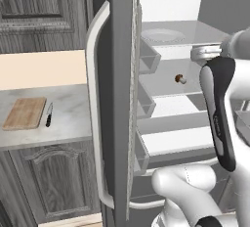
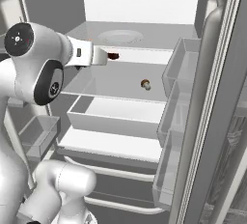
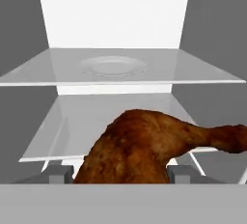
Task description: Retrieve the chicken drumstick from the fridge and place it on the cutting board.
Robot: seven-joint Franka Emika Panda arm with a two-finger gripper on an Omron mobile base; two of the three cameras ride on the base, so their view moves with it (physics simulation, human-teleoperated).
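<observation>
The reddish-brown chicken drumstick (image 3: 144, 146) sits close in the hand view, between my two fingers (image 3: 60, 174). My gripper (image 3: 120, 175) is shut on it. From the right base view, the gripper (image 2: 110, 55) reaches into the open fridge (image 2: 140, 6) over a glass shelf, and a bit of the dark red drumstick (image 2: 114, 55) shows at its tip. The fridge door (image 1: 119, 99) with its pale curved handle (image 1: 95, 99) stands open. The wooden cutting board (image 1: 24, 113) lies on the counter left of the door.
A black-handled knife (image 1: 49, 115) lies right of the board. A small brown-capped item (image 2: 145, 84) rests on the middle glass shelf. A clear plate (image 3: 113, 66) sits on the upper shelf. Door bins (image 2: 181, 68) line the open door; a drawer (image 2: 116, 114) sits below.
</observation>
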